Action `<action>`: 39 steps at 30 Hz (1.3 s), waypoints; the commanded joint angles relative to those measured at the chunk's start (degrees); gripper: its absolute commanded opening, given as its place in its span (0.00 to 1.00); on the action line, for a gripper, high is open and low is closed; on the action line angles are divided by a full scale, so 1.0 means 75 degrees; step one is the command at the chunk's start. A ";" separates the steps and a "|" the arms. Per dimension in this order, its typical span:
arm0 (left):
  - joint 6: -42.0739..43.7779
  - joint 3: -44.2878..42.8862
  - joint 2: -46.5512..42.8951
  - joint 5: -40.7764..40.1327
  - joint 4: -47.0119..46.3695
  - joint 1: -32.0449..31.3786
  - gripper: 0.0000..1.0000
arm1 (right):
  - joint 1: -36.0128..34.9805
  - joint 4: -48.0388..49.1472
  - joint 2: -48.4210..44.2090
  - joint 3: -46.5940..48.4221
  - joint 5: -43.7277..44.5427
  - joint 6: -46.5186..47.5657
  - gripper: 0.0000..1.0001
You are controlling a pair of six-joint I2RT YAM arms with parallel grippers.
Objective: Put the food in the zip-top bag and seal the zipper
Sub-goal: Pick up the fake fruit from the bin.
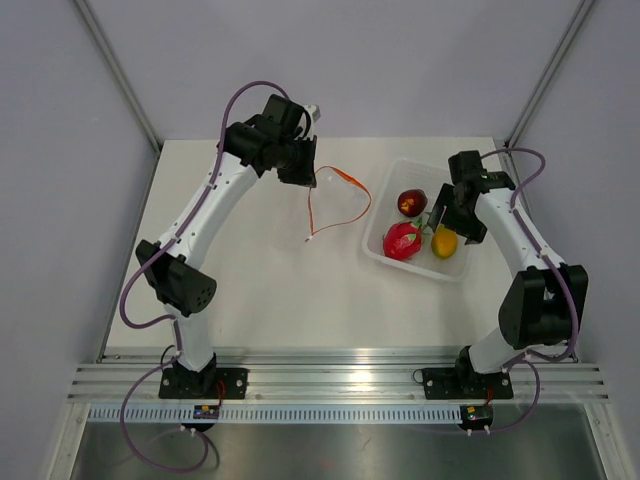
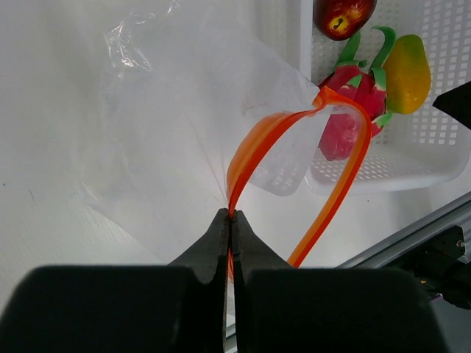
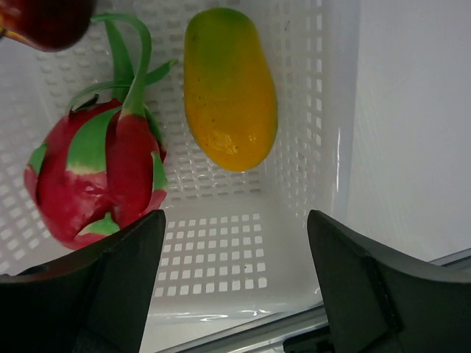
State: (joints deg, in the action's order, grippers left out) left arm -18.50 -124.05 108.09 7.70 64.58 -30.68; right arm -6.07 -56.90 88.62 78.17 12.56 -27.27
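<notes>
Left end effector [image 2: 231,218]: fingers pressed tight together, pinching one spot of the orange-red strip, with no gap showing between them
Right end effector [image 3: 235,283]: fingers spread wide with nothing between them, holding nothing, poised above the near part of the tray
Zip-top bag [image 2: 176,132]: clear and crumpled, hanging from the left grip over the surface just left of the tray; one corner reaches across in front of the tray's wall in the left wrist view
Zipper [image 2: 254,147]: its two strips bow apart into an open loop, so the mouth of the bag is not sealed; from the top view the loop curves toward the tray
Dark red fruit [image 1: 411,203]: in the far part of the tray, not in the bag
Pink-red fruit [image 3: 96,184]: with green leaves, lying in the tray's near left part, beside the right end effector's left finger
Yellow-orange fruit [image 3: 229,88]: oval, lying in the tray just right of the pink-red one, close to the tray's right wall
Tray [image 1: 400,166]: white, perforated and rectangular, on the right half of the surface, holding all three fruits
Surface [image 1: 260,290]: white, with the bag to the left of centre and the tray to the right
</notes>
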 commanded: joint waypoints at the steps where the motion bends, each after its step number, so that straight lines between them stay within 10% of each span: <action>1: -0.0041 -0.0265 0.0060 0.0039 -0.0231 0.0012 0.00 | 0.0245 0.0765 0.0276 0.0042 -0.0326 0.0378 0.84; 16: 0.0064 0.0040 -0.0104 -0.0043 -0.0313 0.0000 0.00 | 0.0516 0.1751 0.2493 0.0136 -0.0913 0.0425 0.79; 23: 0.0029 0.0216 -0.0174 -0.0008 -0.0348 0.0012 0.00 | 0.0527 0.1518 0.1862 0.0135 -0.0655 0.0448 0.46; 39: -0.0006 0.0344 -0.0233 0.0168 -0.0512 0.0024 0.00 | 0.0516 0.0007 -0.0448 0.1166 -0.1967 0.0623 0.48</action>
State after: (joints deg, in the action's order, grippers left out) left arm -18.46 -121.89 108.44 8.01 63.00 -30.68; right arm -2.48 -53.74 88.58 82.59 1.58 -23.94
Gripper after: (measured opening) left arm 0.005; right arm 0.711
